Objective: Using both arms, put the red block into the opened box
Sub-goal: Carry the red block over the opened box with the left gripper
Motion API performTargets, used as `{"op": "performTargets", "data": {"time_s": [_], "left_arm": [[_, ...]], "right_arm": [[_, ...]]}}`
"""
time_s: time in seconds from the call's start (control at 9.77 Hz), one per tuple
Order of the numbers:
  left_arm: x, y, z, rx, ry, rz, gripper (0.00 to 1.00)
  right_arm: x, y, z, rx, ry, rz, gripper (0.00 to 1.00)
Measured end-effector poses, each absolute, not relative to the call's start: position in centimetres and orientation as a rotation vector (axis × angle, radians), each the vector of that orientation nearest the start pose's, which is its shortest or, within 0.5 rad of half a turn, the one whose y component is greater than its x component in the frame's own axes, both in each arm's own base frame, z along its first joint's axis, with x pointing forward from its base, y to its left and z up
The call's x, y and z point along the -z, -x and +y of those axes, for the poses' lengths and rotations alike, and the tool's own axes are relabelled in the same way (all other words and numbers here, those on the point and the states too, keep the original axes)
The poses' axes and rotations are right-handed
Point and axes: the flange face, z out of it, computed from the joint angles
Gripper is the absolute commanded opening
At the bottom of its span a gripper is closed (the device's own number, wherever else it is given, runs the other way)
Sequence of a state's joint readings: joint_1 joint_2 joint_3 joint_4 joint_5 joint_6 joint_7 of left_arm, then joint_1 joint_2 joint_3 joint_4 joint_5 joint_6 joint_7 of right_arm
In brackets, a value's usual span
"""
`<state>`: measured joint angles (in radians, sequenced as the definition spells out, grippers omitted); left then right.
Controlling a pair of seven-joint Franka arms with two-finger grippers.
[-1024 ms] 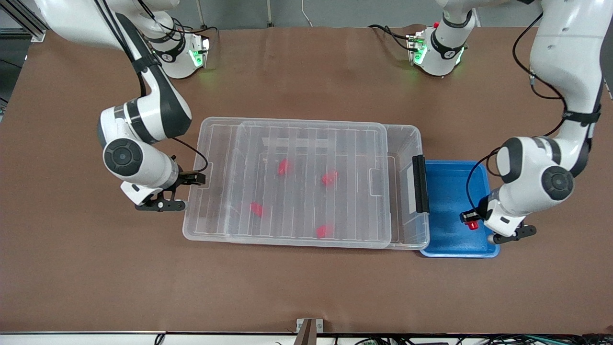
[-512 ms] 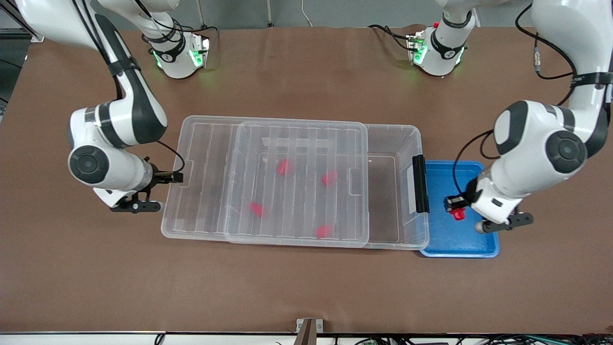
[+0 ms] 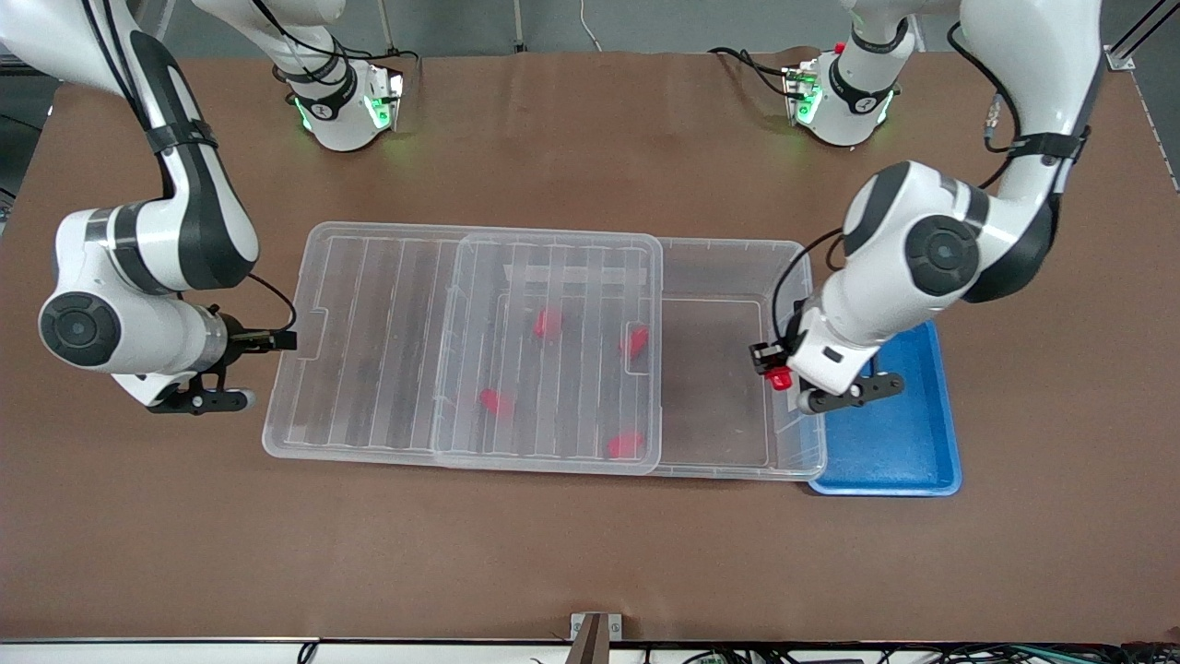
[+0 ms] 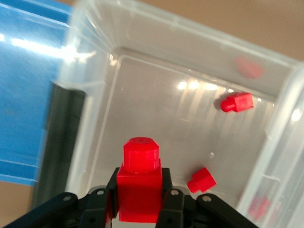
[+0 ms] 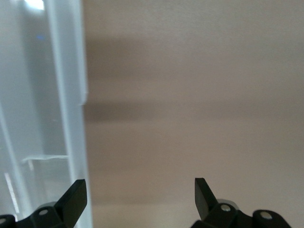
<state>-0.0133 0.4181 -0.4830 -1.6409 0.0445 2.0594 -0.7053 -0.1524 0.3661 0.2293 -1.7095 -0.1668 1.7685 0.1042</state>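
Observation:
My left gripper (image 3: 772, 365) is shut on a red block (image 3: 781, 377), hanging over the uncovered end of the clear box (image 3: 728, 245). In the left wrist view the red block (image 4: 139, 183) sits between the fingers of the left gripper (image 4: 139, 202), nub pointing away, above the box floor (image 4: 156, 109). The ribbed lid (image 3: 369, 323) lies slid toward the right arm's end. Several more red blocks (image 3: 548, 322) lie in the box under it. My right gripper (image 3: 277, 341) stands open at the lid's short end; in its wrist view the right gripper (image 5: 140, 190) has the lid's edge (image 5: 71, 95) beside one fingertip.
A blue tray (image 3: 908, 443) sits against the box at the left arm's end of the table. The box's black latch (image 4: 61, 142) shows in the left wrist view. Bare brown tabletop (image 3: 590, 553) surrounds the box.
The right gripper and the lid moved together toward the right arm's end, uncovering part of the box. The left gripper carried the red block from over the blue tray to over the box.

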Motion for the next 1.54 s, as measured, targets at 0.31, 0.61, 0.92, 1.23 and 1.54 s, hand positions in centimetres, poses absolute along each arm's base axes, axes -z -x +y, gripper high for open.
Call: {"op": "performTargets", "data": {"time_s": [0.31,0.61,0.92,1.23,1.54], "left_arm": [[-35.4,-59.0,-31.8,-0.105,3.241,-0.287,0.00],[-26.9,-57.6,-32.6,-0.057,3.178,-0.091,0.01],[-22.1,-54.2,-35.6,-0.083,3.099,0.139,0.02],[-18.7,-51.7,-35.6,-0.046,3.157,0.193,0.15],[-18.3,-51.3,-34.9,-0.014,3.186,0.187,1.00]], "right_arm": [[-36.8,-62.0,0.4,-0.471,3.216,-0.079,1.00],[-37.6,-62.4,-0.1,-0.446,3.220,-0.083,1.00],[-44.8,-63.7,-0.3,-0.361,3.230,0.057,1.00],[-58.1,-61.0,-1.3,-0.091,3.161,0.332,1.00],[-65.8,-55.0,-8.1,-0.029,3.098,0.343,1.00]]}}
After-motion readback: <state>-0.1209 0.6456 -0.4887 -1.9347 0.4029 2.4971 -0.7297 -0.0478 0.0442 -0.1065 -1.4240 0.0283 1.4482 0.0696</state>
